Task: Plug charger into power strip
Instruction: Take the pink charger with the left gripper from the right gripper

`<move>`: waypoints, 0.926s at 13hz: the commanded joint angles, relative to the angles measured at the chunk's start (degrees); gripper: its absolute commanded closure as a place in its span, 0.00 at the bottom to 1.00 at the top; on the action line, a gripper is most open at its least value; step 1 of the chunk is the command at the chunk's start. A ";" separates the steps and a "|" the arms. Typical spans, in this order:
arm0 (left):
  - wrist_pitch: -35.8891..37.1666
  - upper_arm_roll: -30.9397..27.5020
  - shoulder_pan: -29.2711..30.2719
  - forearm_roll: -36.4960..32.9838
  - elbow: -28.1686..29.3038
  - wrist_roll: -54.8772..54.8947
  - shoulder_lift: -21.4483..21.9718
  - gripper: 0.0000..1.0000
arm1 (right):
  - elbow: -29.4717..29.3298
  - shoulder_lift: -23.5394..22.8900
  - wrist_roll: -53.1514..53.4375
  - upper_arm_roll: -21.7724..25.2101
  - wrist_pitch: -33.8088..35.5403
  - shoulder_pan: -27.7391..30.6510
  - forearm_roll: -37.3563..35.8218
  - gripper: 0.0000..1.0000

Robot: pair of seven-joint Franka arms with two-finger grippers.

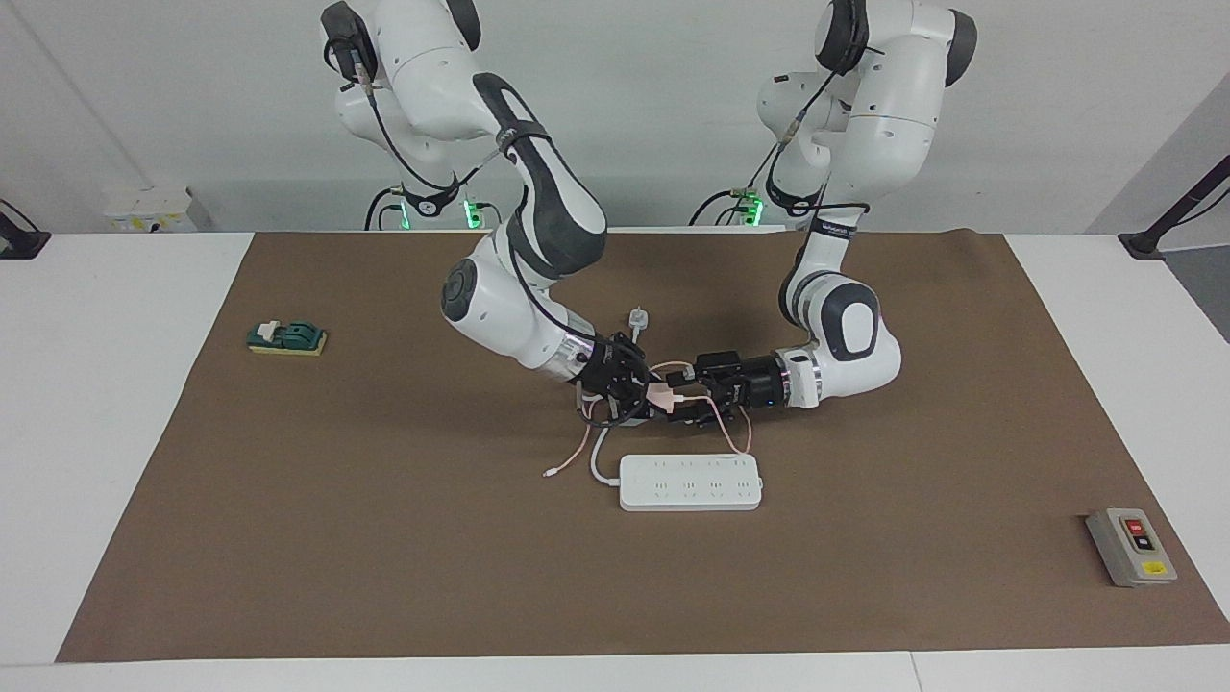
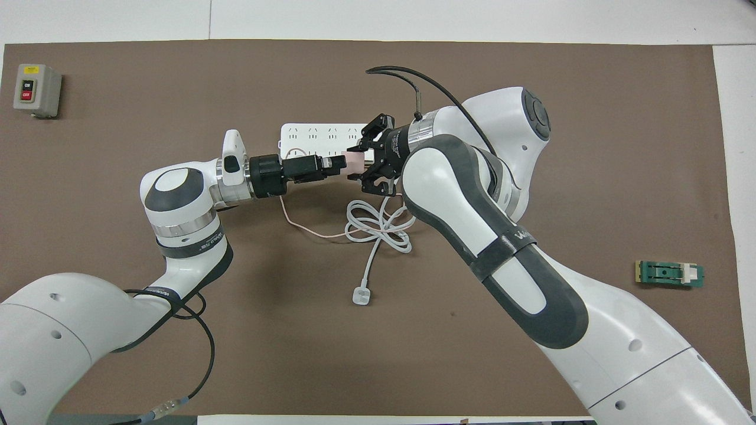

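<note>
Starting at the robots' end: the white plug [image 2: 360, 296] on the thick white cord [image 2: 378, 227] lies on the brown mat [image 1: 384, 538], and the cord coils up just past it. I've got both arms meeting in the air over that coil, a bit short of the power strip.

The right gripper [image 1: 646, 397] has its fingers clamped on the charger [image 1: 661, 392], the little pale pink cube, holding it up off the mat. Its thin pink cable [image 2: 301, 227] droops down and trails across the mat beside the coil. The left gripper [image 1: 680, 398] comes in level from its own side and its fingertips sit right up against the charger (I honestly can't tell from either view how wide they are, or whether they've actually got a grip on it).

Farther out, the power strip [image 1: 690, 481] lies flat on the mat, sockets up, all of them free, with its cord leaving from the end toward the right arm.

Well away at the edges: a small green block [image 1: 285, 337] at the right arm's end, and a grey switch box [image 1: 1130, 546] with a red switch and a yellow label at the left arm's end, farther out than the strip.
</note>
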State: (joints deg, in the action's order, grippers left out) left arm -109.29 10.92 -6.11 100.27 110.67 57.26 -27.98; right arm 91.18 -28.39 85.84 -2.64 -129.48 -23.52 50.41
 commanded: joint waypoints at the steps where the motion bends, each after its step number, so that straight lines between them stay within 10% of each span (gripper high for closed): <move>1: 1.44 -0.89 -1.36 1.24 -1.33 -1.62 -0.85 0.03 | -1.44 -0.88 1.17 -0.18 0.02 0.14 1.00 1.00; 12: 1.36 -1.07 -2.15 0.45 -2.48 -7.95 -0.85 0.22 | -1.53 -0.88 1.17 -0.18 0.46 0.23 1.09 1.00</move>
State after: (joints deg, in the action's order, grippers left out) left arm -108.60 10.55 -7.73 100.30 109.07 50.86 -28.02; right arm 91.17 -28.39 85.85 -2.64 -129.48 -23.52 50.42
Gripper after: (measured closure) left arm 0.176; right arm 0.515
